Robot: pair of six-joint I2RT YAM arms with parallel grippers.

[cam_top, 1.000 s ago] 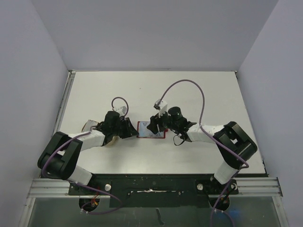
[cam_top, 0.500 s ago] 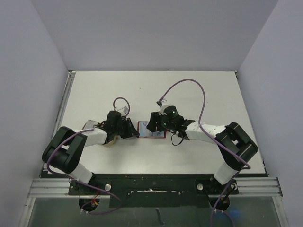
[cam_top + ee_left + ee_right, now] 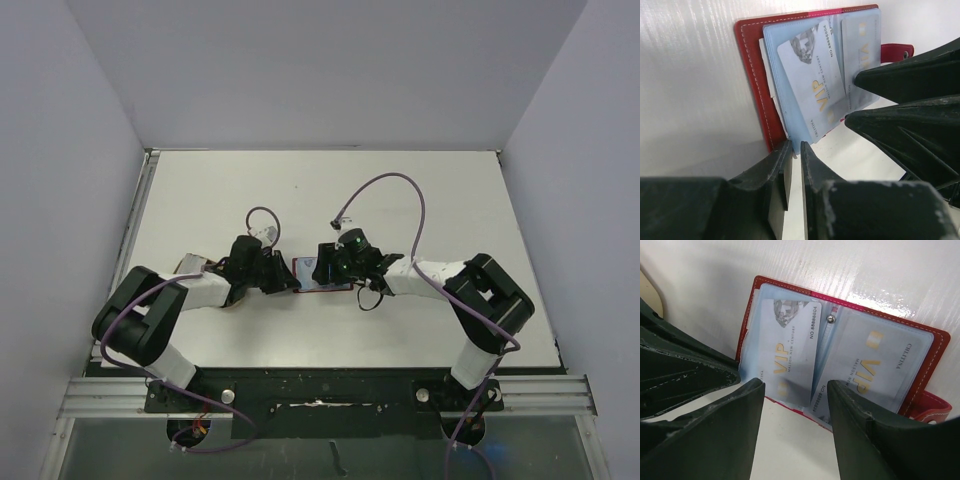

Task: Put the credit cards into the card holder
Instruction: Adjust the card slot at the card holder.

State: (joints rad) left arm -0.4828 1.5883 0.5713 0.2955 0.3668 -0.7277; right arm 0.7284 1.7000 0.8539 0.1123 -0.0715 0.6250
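The card holder (image 3: 752, 70) is a red wallet lying open on the table, its snap tab (image 3: 895, 50) at the right side. Two pale blue credit cards marked VIP sit in its clear pockets, one (image 3: 790, 345) on the left half and one (image 3: 870, 365) on the right; neither sticks out at the near edge. My left gripper (image 3: 795, 146) is shut, with its tips at the wallet's edge by a pocket corner. My right gripper (image 3: 796, 390) is open and empty, its fingers straddling the left card's near end. In the top view both grippers (image 3: 285, 278) (image 3: 325, 268) cover most of the wallet (image 3: 305, 265).
A tan oval dish (image 3: 188, 264) lies under the left arm, left of the wallet; its rim shows in the right wrist view (image 3: 650, 295). Purple cables loop above both wrists. Grey walls enclose the white table (image 3: 400, 190).
Both grippers have closed in on the wallet: the left moved right to its edge and the right moved lower over the cards. The wallet has stayed in place.
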